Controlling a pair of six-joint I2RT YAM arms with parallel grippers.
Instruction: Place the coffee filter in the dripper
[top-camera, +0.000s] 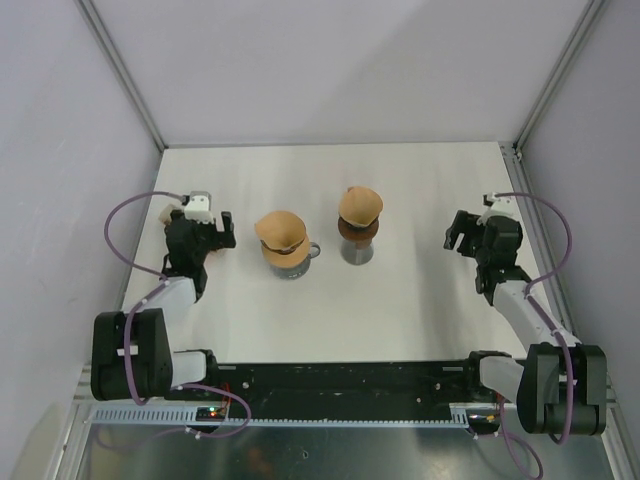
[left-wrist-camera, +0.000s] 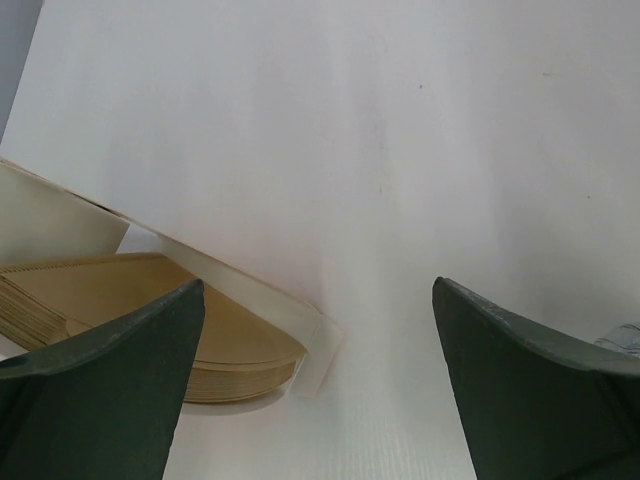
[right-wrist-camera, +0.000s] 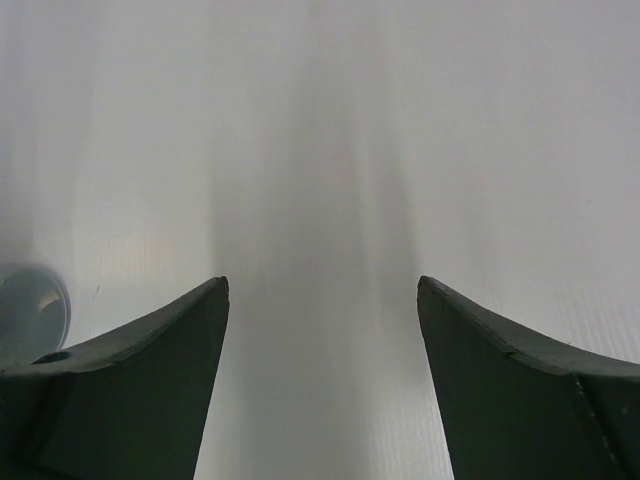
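Filter stack (top-camera: 281, 230) at the table's left side, by left gripper (top-camera: 226, 232). Drippers mid-table. Left gripper and right gripper (top-camera: 452, 232) both spread, empty.

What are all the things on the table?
second dripper: one, tan, with a filter in it, on top of the cup, near the middle
cup: one, grey, with a handle, under the second dripper
filter: two, tan, one sitting in each dripper
dripper: one, brown, right of the cup
base: one, grey, under the dripper
filter stack: one, tan, in a clear sleeve, by the left gripper
table: one, white
left gripper: one, black, open and empty, left side
right gripper: one, black, open and empty, right side
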